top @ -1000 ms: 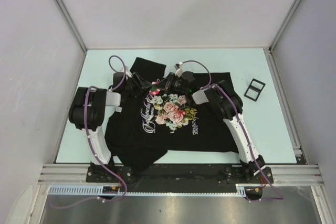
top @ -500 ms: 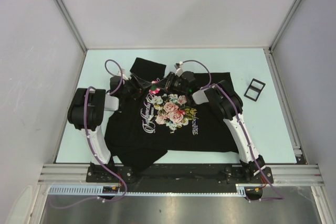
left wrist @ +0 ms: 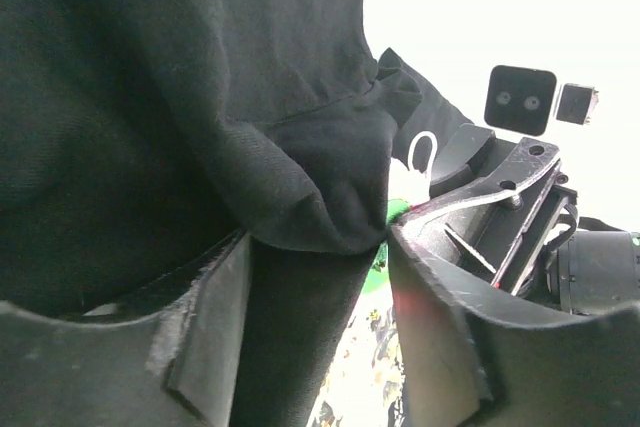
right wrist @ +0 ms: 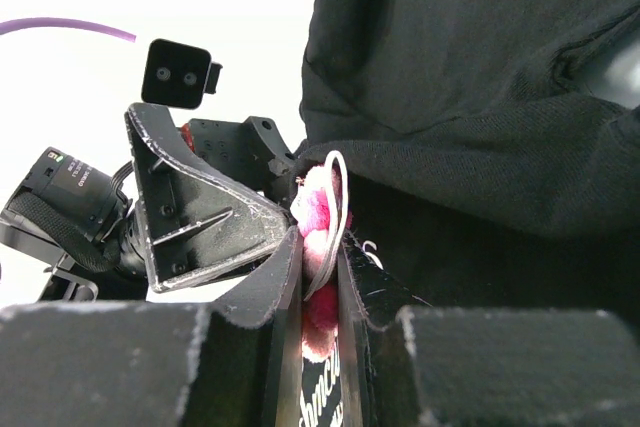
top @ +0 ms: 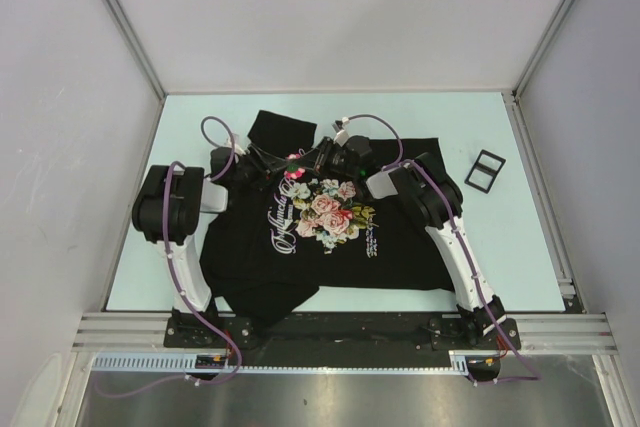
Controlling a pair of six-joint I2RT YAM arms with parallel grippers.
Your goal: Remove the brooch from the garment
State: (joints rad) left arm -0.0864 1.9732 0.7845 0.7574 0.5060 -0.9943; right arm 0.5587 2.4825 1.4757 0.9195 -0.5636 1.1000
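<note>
The garment (top: pixel 400 247), a black T-shirt with a rose print, lies spread on the table. Near its print sits the small pink brooch (top: pixel 293 160). Both grippers meet there, the left gripper (top: pixel 272 163) from the left and the right gripper (top: pixel 308 163) from the right. In the right wrist view, my right gripper (right wrist: pixel 320 242) is shut on the brooch (right wrist: pixel 318 202), which has a white wire loop against it. In the left wrist view, a bunched fold of the garment (left wrist: pixel 150 97) fills the gap between the tips of my left gripper (left wrist: pixel 318 237).
A small black rectangular frame (top: pixel 485 169) lies on the pale green table (top: pixel 450 117) right of the shirt. White walls and aluminium posts close in the back and sides. Purple cables loop above both wrists.
My left wrist has shifted slightly to the left and its cable loop moved with it. The right arm holds still, with the brooch between its fingers.
</note>
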